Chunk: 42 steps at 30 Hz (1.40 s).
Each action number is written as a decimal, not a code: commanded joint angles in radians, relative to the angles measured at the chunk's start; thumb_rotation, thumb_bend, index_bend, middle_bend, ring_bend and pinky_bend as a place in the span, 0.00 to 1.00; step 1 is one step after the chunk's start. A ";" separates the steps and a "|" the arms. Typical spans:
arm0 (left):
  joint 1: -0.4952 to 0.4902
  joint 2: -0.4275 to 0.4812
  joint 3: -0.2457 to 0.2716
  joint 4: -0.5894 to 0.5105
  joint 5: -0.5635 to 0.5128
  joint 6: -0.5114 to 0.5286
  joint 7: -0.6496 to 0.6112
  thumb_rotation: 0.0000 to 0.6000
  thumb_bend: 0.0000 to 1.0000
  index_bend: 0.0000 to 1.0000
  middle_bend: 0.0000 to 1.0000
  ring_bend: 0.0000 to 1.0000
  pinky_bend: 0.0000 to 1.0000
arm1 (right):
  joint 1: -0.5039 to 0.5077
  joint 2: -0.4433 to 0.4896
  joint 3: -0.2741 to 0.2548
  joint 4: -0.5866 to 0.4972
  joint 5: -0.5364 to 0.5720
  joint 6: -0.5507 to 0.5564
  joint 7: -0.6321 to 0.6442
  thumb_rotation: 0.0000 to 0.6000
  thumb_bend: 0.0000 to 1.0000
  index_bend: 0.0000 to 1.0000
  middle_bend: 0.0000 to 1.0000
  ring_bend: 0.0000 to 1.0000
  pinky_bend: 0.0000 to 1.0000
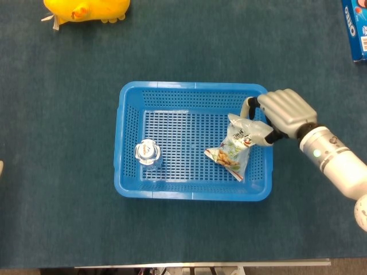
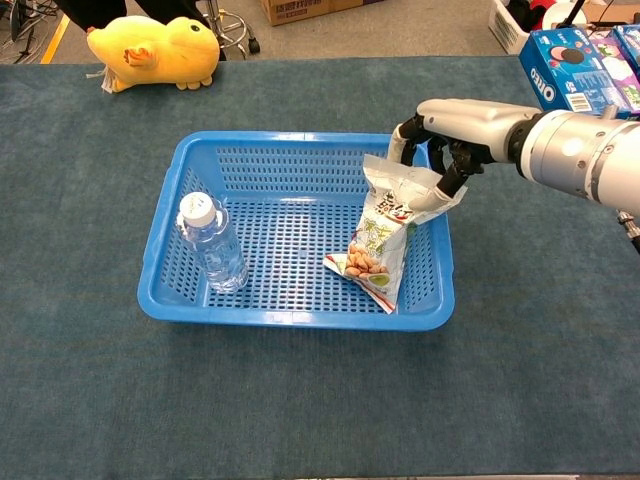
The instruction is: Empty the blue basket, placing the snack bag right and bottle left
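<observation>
The blue basket (image 1: pixel 128 143) (image 2: pixel 290 307) sits mid-table on the dark blue cloth. Inside it at the left stands a clear water bottle (image 1: pixel 148 154) (image 2: pixel 213 243) with a white cap, upright. At the basket's right side my right hand (image 1: pixel 280 114) (image 2: pixel 450 135) grips the top of the snack bag (image 1: pixel 235 149) (image 2: pixel 385 235). The bag hangs tilted, with its lower corner still inside the basket near the floor. My left hand shows in neither view.
A yellow plush duck (image 1: pixel 86 8) (image 2: pixel 155 52) lies at the far left of the table. Blue Oreo boxes (image 1: pixel 356 28) (image 2: pixel 568 65) stand at the far right. Bare cloth lies on both sides of the basket.
</observation>
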 commanded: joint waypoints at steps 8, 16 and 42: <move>0.005 0.000 0.001 0.004 0.000 0.002 -0.007 1.00 0.26 0.38 0.50 0.27 0.43 | 0.006 -0.022 -0.003 0.008 -0.012 0.040 -0.009 1.00 0.44 0.69 0.67 0.75 0.88; 0.007 -0.001 0.001 0.005 0.000 0.000 -0.008 1.00 0.26 0.38 0.50 0.27 0.43 | -0.002 -0.030 -0.002 0.007 -0.029 0.067 -0.006 1.00 0.49 0.81 0.77 0.81 0.91; -0.012 0.006 -0.012 -0.023 0.000 -0.016 0.026 1.00 0.26 0.38 0.50 0.27 0.43 | -0.154 0.136 0.099 -0.144 -0.244 0.286 0.095 1.00 0.54 0.93 0.86 0.88 0.92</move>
